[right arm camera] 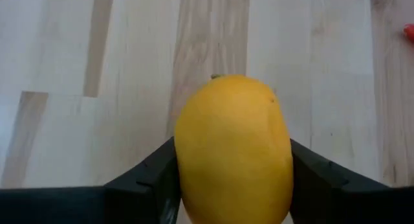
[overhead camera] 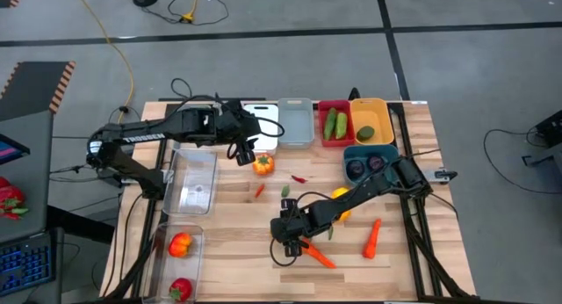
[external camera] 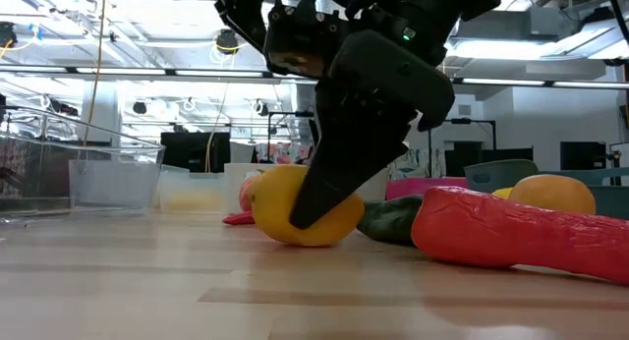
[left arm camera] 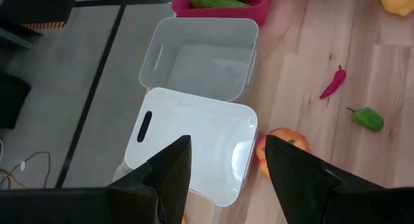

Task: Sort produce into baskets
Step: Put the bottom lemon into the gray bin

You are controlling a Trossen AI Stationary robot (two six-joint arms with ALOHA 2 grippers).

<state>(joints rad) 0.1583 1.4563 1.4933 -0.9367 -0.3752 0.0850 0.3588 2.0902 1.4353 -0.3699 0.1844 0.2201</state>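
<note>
My right gripper (overhead camera: pixel 285 236) is low at the table's near middle, shut on a yellow lemon (right arm camera: pixel 233 146) that rests on the wood; the lemon also shows in the low view (external camera: pixel 307 218). In the high view the gripper hides it. My left gripper (overhead camera: pixel 243 153) is open and empty above the near edge of the white board (left arm camera: pixel 194 143), beside an orange-red tomato (overhead camera: pixel 262 164) on the table. An orange carrot (overhead camera: pixel 313 252) lies just right of my right gripper, another carrot (overhead camera: pixel 372 238) farther right. My right gripper pinches the lemon between its two fingers, one finger (right arm camera: pixel 152 175) on each of its long sides (right arm camera: pixel 187 153). The fingers slant down from above (external camera: pixel 344 173). The lemon's underside (external camera: pixel 305 240) rests on the table.
Along the far edge stand a clear basket (overhead camera: pixel 296 121), a red one (overhead camera: pixel 324 128) with cucumbers, an orange-yellow one (overhead camera: pixel 384 119) and a teal one (overhead camera: pixel 351 155) with purple rounds. Clear baskets (overhead camera: pixel 195 177) stand at the left. Small chilies (overhead camera: pixel 299 177) lie mid-table.
</note>
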